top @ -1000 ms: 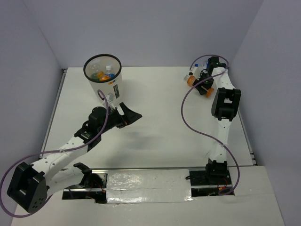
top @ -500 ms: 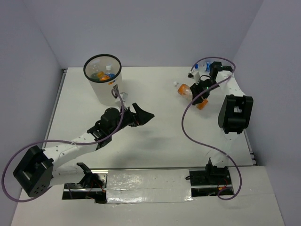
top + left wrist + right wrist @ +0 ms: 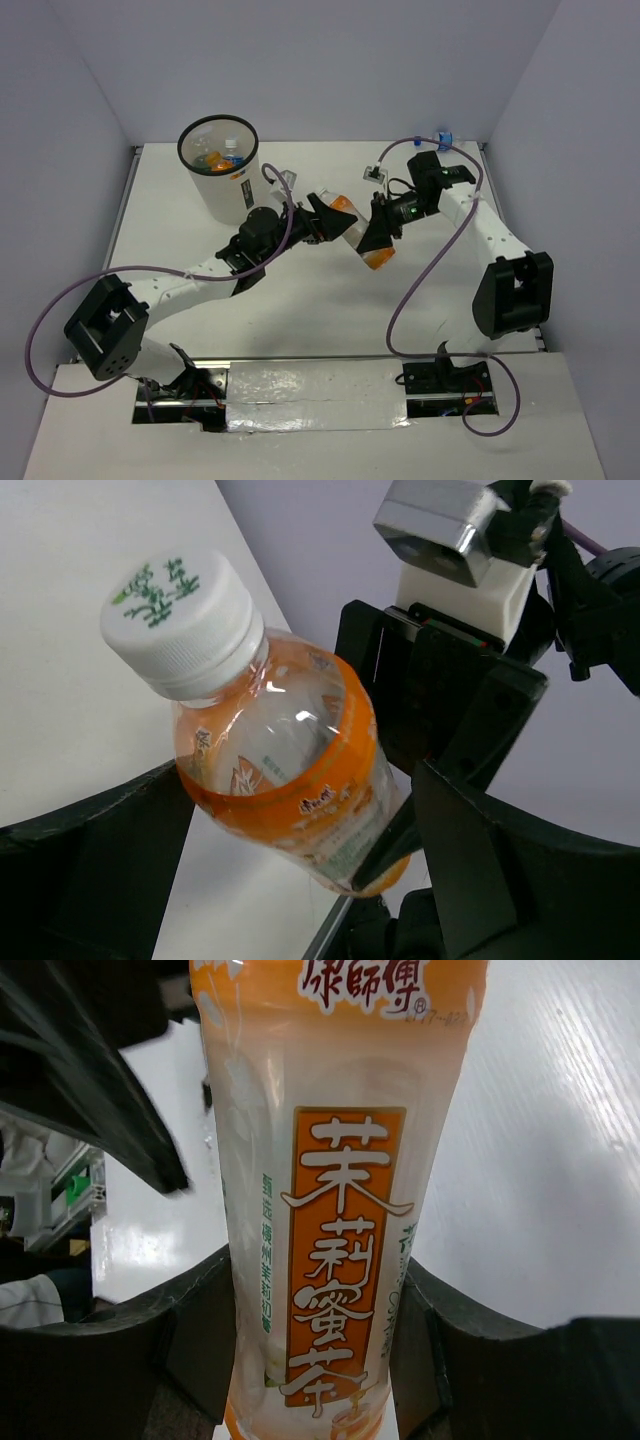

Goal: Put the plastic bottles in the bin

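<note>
Top external: orange-label tea bottle (image 3: 358,235) up off the table (image 3: 300,310), centre of frame, slanted, cap end toward upper left. Clamped round the lower body by right gripper (image 3: 377,232), fingers pressed on both sides of the label per right wrist view. Spread wide, left gripper (image 3: 325,213) astride the upper body below the white cap; contact hard to tell from left wrist view. Looks like a mid-air handover: bin (image 3: 215,195) at upper left, on the left arm's side, probably beyond the right arm's easy reach. Already inside bin, several bottles (image 3: 215,157). At upper right by the far edge, small blue-capped item (image 3: 443,135), too small to identify. Next likely: close left on the bottle, then release right; risk of slip on smooth plastic if released early.
</note>
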